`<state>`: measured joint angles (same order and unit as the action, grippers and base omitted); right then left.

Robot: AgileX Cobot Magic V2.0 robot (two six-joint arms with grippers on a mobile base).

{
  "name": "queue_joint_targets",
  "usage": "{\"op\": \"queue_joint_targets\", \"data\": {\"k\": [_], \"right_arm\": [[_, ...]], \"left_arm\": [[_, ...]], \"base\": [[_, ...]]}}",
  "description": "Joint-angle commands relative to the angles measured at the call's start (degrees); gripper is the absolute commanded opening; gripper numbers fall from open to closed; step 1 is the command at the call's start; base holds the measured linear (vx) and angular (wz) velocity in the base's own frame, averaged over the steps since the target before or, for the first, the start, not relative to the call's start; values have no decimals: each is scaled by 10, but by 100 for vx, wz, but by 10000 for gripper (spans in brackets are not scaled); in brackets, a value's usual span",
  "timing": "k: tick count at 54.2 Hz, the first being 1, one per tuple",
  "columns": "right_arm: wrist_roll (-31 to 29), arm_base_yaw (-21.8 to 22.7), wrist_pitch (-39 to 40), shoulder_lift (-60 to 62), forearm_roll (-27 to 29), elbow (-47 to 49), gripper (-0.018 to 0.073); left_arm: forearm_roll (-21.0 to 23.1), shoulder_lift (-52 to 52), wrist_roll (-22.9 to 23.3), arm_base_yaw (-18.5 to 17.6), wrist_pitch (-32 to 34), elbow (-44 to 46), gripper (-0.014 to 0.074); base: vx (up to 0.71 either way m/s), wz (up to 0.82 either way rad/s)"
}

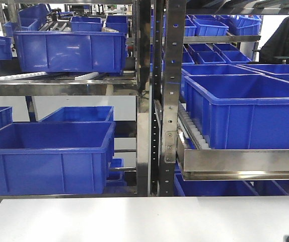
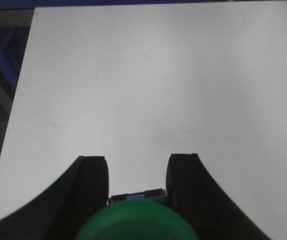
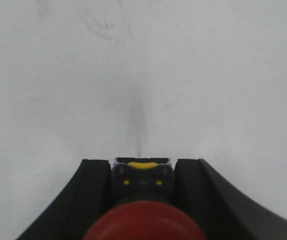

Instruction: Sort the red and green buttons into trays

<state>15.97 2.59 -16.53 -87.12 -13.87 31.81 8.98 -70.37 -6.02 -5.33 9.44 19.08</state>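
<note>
In the left wrist view my left gripper (image 2: 136, 167) is shut on a green button (image 2: 136, 222). Its round green cap fills the bottom edge, and its dark body sits between the black fingers (image 2: 91, 190). In the right wrist view my right gripper (image 3: 142, 166) is shut on a red button (image 3: 143, 222) whose dark body with yellow bits is pinched between both fingers (image 3: 91, 195). Both hang over the bare white table (image 2: 158, 75). No trays are in view on the table. Only a bit of the right gripper shows in the front view.
Behind the white table (image 1: 134, 219) stands a metal rack (image 1: 159, 101) with several deep blue crates (image 1: 49, 151) on its shelves. The table's left edge (image 2: 18, 100) runs through the left wrist view, with dark floor beyond it.
</note>
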Motion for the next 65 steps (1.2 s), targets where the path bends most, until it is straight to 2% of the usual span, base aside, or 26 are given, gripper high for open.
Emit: {"op": "queue_joint_targets", "data": {"k": [1,12,20,27,31,38,45,60,65], "right_arm": [[-4,3,40,59,10,12,-13],[-16,-5,39,147,9,12,-10],[-34,-57,44,216,10,12,-9],[-18,-107,43,274,14,18,-9],[3,-121,37,298,14,34,-9],[16,-127,10,335,14,88,-9],[14,-127,-24,364,10,134,-9],[-3,-127,-33,430,10,137,-9],[-3,-127,-30,434,5,137,-9]], "left_arm": [[4,20,5,-1,56,14,-3],[4,50,4,-2,39,58,-3],[4,68,4,-2,-11,121,-3],[4,89,4,-3,-60,174,-3],[4,107,4,-7,-66,193,-3],[4,156,5,-20,-61,205,-3],[4,211,5,-26,-84,205,-3],[4,303,-16,-27,-174,205,-3],[4,313,-16,-27,-183,205,-3]], "base": [[0,0],[0,0],[0,0],[0,0],[0,0],[0,0],[0,0],[0,0],[0,0]]}}
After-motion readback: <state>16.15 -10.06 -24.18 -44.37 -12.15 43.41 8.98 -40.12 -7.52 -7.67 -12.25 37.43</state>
